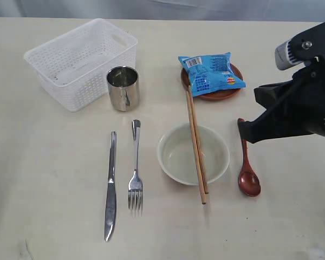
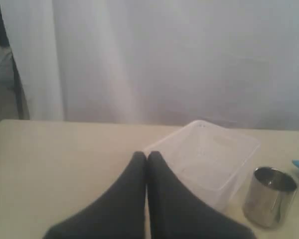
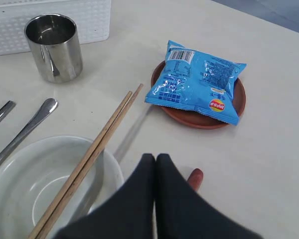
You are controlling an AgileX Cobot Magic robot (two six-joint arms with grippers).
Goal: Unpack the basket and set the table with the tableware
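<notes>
The white basket (image 1: 78,62) stands empty at the back left of the table (image 1: 43,162). A steel cup (image 1: 122,88) is beside it. Knife (image 1: 111,184) and fork (image 1: 135,168) lie left of the cream bowl (image 1: 176,154), and the wooden chopsticks (image 1: 196,146) rest across the bowl. The dark red spoon (image 1: 247,162) lies to the bowl's right. My right gripper (image 3: 155,158) is shut and empty, high above the spoon's handle end (image 3: 195,178). My left gripper (image 2: 147,155) is shut and empty, short of the basket (image 2: 209,154); it is outside the exterior view.
A blue snack packet (image 1: 211,73) lies on the small reddish-brown plate (image 1: 214,95) behind the bowl. The right arm's black body fills the right edge of the exterior view. A pale curtain hangs behind the table's far edge.
</notes>
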